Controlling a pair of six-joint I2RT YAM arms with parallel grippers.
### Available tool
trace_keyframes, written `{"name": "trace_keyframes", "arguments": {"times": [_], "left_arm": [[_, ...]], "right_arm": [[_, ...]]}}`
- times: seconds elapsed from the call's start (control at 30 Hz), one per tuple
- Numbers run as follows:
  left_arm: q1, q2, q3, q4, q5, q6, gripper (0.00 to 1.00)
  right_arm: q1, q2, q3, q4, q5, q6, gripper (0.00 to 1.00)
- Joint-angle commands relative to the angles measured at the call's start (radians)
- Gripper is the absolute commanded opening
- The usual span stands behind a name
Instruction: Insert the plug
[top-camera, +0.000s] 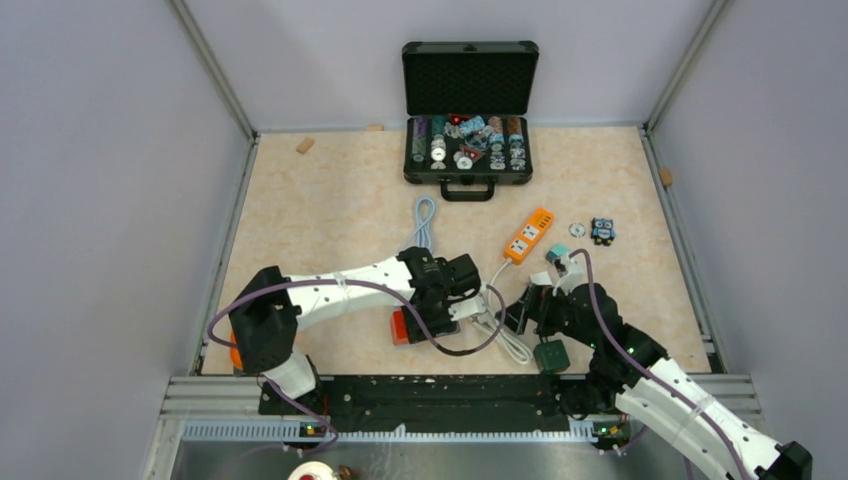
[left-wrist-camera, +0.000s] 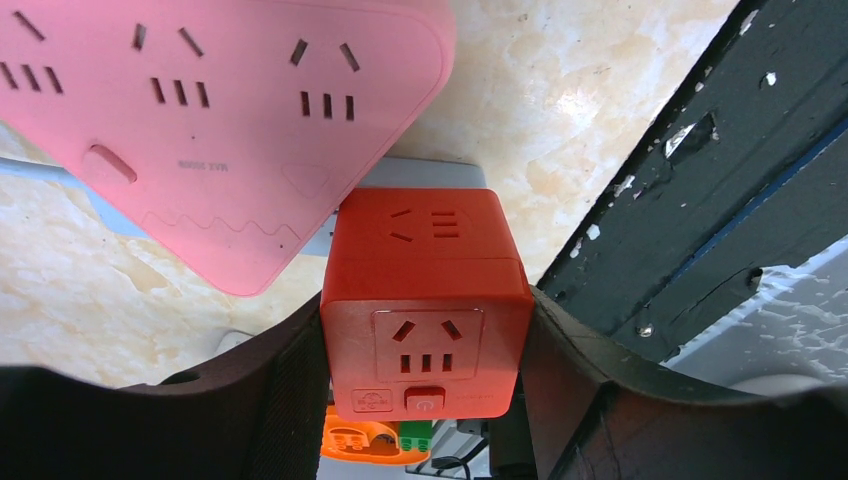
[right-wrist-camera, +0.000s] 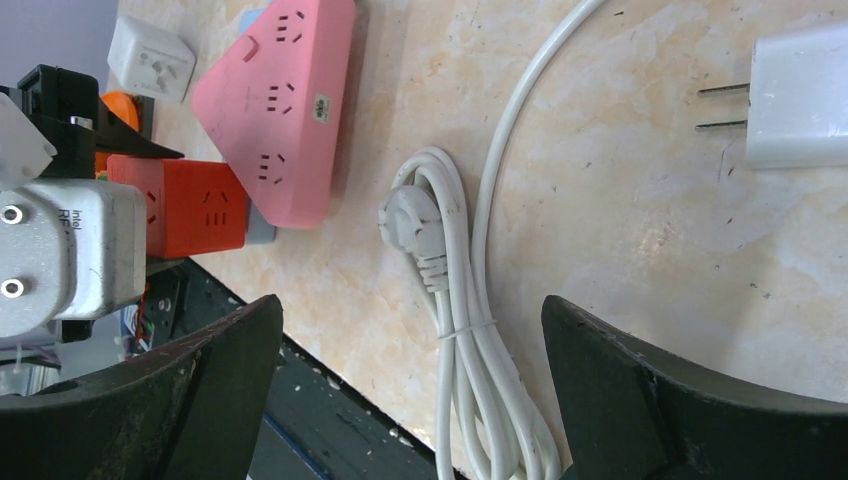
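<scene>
Left wrist view: pink triangular plastic power strip (left-wrist-camera: 200, 130), red plastic cube socket (left-wrist-camera: 425, 270) just beside it.
Left gripper (left-wrist-camera: 425, 395) clamps the cube socket; right gripper (right-wrist-camera: 412, 315) stands wide open over the white three-pin plug (right-wrist-camera: 415, 215) lying on beige tabletop (right-wrist-camera: 650, 250).

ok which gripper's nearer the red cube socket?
Left. The left gripper is shut on the red cube socket, clamping its two sides. The right gripper hangs open over the coiled white cord, beyond the pink power strip.

Matt red plastic socket cube (left-wrist-camera: 425, 300), glossy white cable (right-wrist-camera: 465, 335), smooth marbled tabletop (right-wrist-camera: 620, 250)
</scene>
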Motion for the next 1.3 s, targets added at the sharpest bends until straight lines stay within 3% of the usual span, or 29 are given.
{"name": "trace_keyframes", "arguments": {"times": [0.0, 0.63, 0.93, 1.13, 1.27], "left_arm": [[0.005, 0.011, -0.027, -0.026, -0.036, -0.025, 0.0], [0.103, -0.153, -0.186, 0.268, 0.099, -0.134, 0.0], [0.165, -0.227, -0.239, 0.438, 0.119, -0.198, 0.0], [0.17, -0.254, -0.265, 0.544, 0.057, -0.268, 0.0], [0.17, -0.241, -0.271, 0.552, 0.056, -0.271, 0.0]], "right_arm": [[-0.01, 0.014, -0.005, 0.034, -0.009, -0.001, 0.97], [-0.01, 0.092, 0.014, 0.089, -0.036, -0.011, 0.97], [-0.009, 0.105, 0.018, 0.102, -0.035, -0.011, 0.97], [-0.009, 0.12, 0.025, 0.122, -0.037, -0.011, 0.97], [-0.009, 0.141, 0.04, 0.138, -0.044, -0.012, 0.97]]}}
